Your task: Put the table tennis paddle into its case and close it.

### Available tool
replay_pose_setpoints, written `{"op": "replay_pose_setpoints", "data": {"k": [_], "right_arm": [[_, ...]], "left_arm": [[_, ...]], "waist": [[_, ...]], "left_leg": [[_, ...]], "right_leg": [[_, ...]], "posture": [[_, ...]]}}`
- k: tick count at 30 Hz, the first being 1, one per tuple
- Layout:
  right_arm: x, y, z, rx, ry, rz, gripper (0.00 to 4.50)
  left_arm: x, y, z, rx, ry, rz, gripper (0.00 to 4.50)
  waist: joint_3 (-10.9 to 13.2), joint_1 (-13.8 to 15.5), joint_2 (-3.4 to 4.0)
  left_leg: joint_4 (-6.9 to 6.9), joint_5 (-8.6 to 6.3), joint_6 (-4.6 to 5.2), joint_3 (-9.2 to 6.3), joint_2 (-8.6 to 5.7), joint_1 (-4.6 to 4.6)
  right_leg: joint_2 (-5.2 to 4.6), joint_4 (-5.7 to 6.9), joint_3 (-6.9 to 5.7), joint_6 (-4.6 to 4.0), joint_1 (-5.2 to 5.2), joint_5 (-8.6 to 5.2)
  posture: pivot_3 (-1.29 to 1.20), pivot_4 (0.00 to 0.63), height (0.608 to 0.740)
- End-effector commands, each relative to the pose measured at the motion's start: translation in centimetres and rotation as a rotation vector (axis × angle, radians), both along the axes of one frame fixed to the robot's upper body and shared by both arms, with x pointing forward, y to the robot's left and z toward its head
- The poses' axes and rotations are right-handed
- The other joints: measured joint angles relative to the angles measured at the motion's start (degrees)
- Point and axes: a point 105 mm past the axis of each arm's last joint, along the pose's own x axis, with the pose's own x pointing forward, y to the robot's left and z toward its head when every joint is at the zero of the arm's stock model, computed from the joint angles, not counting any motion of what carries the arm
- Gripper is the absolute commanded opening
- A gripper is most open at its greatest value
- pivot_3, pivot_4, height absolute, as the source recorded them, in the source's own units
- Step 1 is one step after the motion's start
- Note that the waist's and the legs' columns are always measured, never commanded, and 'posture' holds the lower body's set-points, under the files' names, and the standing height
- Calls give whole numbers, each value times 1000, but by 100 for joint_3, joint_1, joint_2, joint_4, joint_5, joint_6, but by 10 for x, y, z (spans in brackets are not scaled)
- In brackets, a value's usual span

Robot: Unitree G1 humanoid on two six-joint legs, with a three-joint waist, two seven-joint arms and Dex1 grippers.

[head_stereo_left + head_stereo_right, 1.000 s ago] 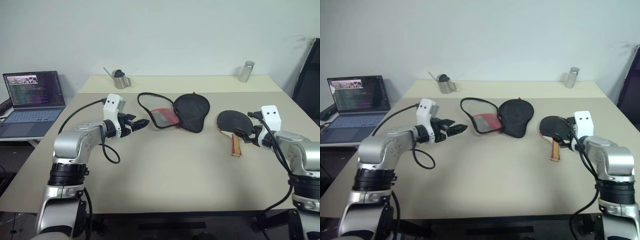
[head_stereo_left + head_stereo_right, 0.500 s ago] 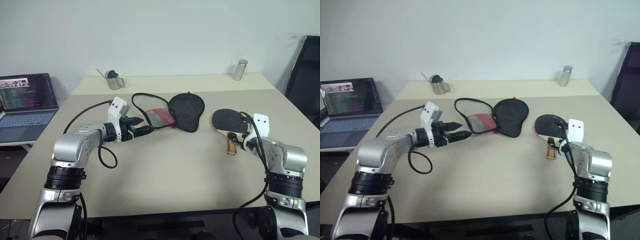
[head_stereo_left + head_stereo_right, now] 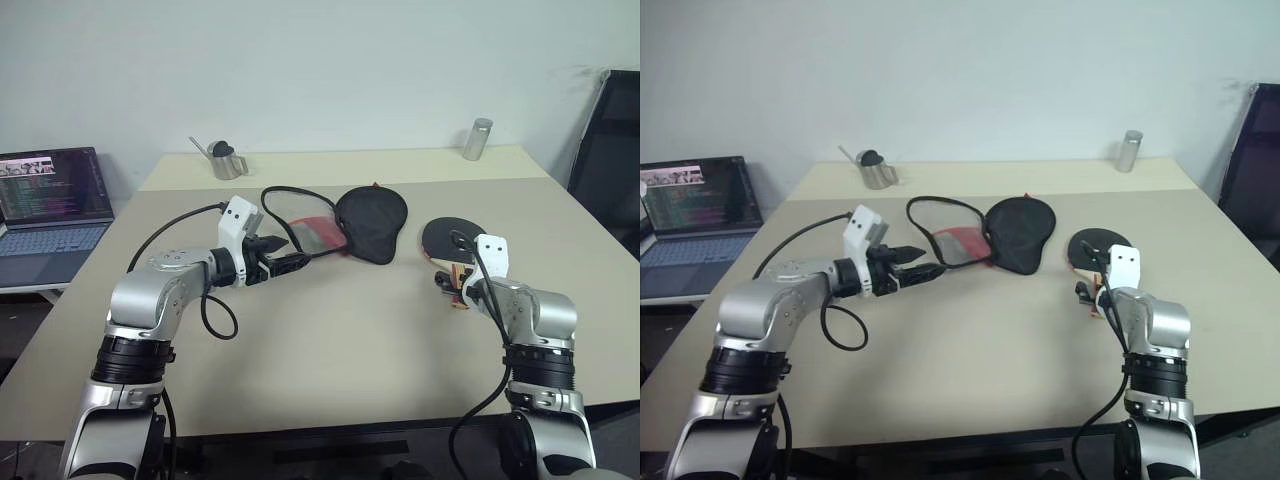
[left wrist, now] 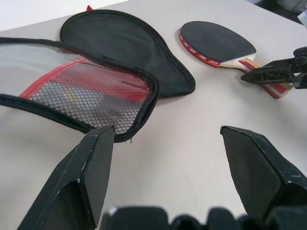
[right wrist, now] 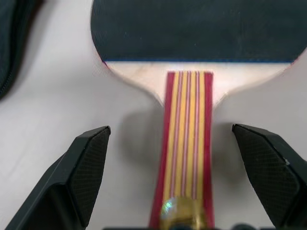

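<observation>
paddle: table tennis paddle (image 3: 452, 240) lies flat on the desk (image 3: 340, 340), black face up, on the robot's right side, handle toward the robot; right wrist view shows the striped red and light wood handle running straight between the claw's fingers
case: case (image 3: 345, 222) lies open on the desk, left of the paddle and apart from it; black round flap on the paddle's side, red panel and mesh pocket on the other, zipper edge curling up into a loop
left claw: left claw (image 3: 292, 262) wide, holding nothing, just above the desk at the mesh-pocket end of the case; in left wrist view one finger (image 4: 88, 167) is just beside the zipper edge, can't tell if it touches
right claw: right claw (image 5: 184, 179) wide, low over the paddle handle with a finger (image 5: 84, 167) on each side of it, not gripping; can't tell if fingers touch the desk
background: laptop (image 3: 55, 205) open on a side table to the robot's left; small metal pitcher (image 3: 225, 160) and metal cylinder (image 3: 476, 139) at the far edge of the desk; black chair (image 3: 610, 150) at far right
</observation>
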Motion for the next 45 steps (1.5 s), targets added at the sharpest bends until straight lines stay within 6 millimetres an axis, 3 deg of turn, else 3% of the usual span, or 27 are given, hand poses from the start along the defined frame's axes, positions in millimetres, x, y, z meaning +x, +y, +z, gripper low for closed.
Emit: {"op": "replay_pose_setpoints", "data": {"k": [1, 3, 10, 12, 17, 28, 32, 37, 45], "right_arm": [[12, 8, 6, -6, -48, -5, 4314], [17, 9, 7, -16, -60, -21, 3942], [24, 11, 9, -41, -70, -29, 1506], [25, 9, 8, -45, -70, -39, 1091], [27, 9, 18, -47, -101, -52, 1091], [45, 55, 123, 23, -350, 75, 1091], [59, 85, 140, 60, -382, 137, 1091], [82, 129, 135, 72, -423, 181, 1091], [86, 152, 96, 64, -399, 172, 1091]], "left_arm": [[-2, -1, 14, -12, -53, -3, 3826], [-2, -1, 13, -13, -53, 1, 3832], [-4, 0, 14, -10, -56, 13, 3832], [-4, 3, 13, -6, -56, 22, 3832], [-4, 6, 14, -2, -61, 35, 3832], [-3, 21, 18, 11, -74, 87, 3832], [-4, 18, 16, 7, -69, 83, 3832], [-7, 13, 14, -2, -65, 82, 3832], [-19, 12, 13, -5, -57, 106, 3832]], "waist": [[-1, -18, -2], [-1, -37, -2], [-1, -90, -2], [-1, -106, -2], [-2, -107, -2], [-1, -132, -1], [-1, -143, -1], [-1, -157, -1], [-1, -174, -1]], "left_leg": [[0, 0, 0, 2, 0, 3], [1, 0, 0, 5, 0, 6], [1, 0, 0, 4, 2, 6], [0, 0, 0, 3, 2, 6], [1, 0, 0, 2, 2, 6], [-1, 2, -2, 23, 2, -46], [0, 2, -3, 17, 2, -66], [-2, 3, -4, 14, 2, -72], [-2, 3, -6, 5, 1, -112]], "right_leg": [[1, 2, 1, 0, 1, 0], [2, 5, 0, -3, 1, 2], [2, 8, 4, -5, 0, 4], [3, 7, 4, -5, 0, 4], [2, 7, 4, -5, 0, 4], [2, 27, 6, -6, -79, 4], [2, 21, 7, -7, -93, 4], [1, 15, 8, -7, -95, 5], [-1, -1, 6, -7, -118, 5]], "posture": [[0, 150, 740], [0, 150, 740], [0, 150, 740], [0, 150, 740], [0, 150, 740], [0, 150, 740], [0, 150, 740], [0, 150, 740], [0, 150, 740]]}}
